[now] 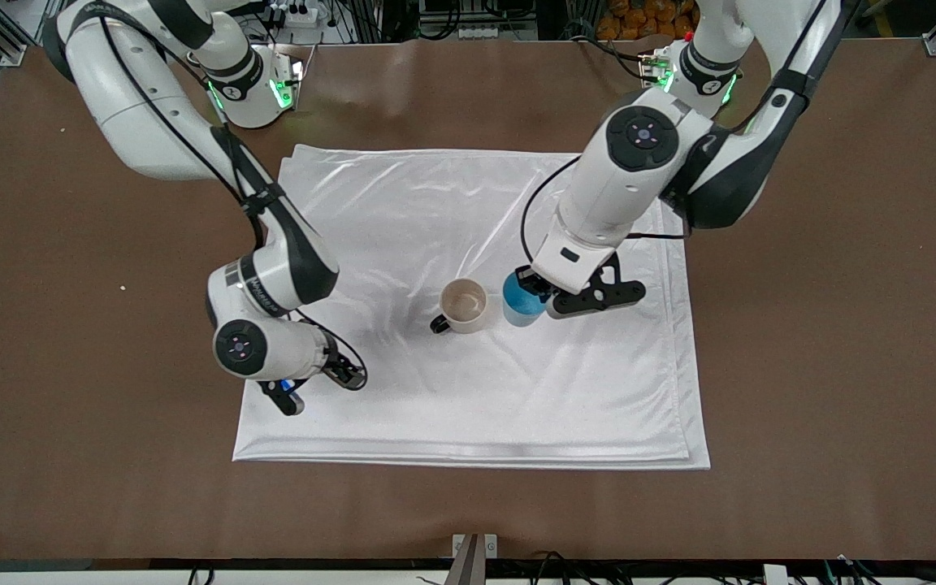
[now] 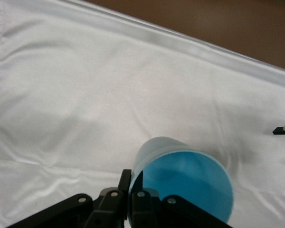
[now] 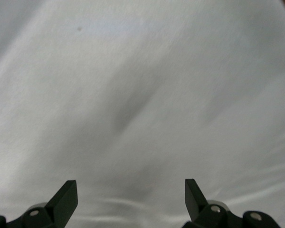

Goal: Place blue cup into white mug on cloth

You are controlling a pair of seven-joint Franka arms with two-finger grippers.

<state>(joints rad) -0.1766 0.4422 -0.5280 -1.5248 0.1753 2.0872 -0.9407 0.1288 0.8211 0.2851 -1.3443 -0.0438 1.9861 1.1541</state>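
The blue cup (image 1: pixel 522 299) is pinched at its rim by my left gripper (image 1: pixel 535 286) over the white cloth (image 1: pixel 435 211), right beside the white mug (image 1: pixel 465 305). In the left wrist view the cup (image 2: pixel 183 178) shows its bright blue inside, with one finger inside the wall and one outside. The mug stands upright on the cloth with its black handle toward the right arm's end, and nothing shows inside it. My right gripper (image 1: pixel 314 388) is open and empty low over the cloth near its corner by the front camera; its wrist view shows only the cloth (image 3: pixel 142 95).
The brown table (image 1: pixel 842 325) surrounds the cloth on all sides. The cloth's layered edge (image 1: pixel 695 390) lies toward the left arm's end. A small white speck (image 1: pixel 122 287) lies on the table toward the right arm's end.
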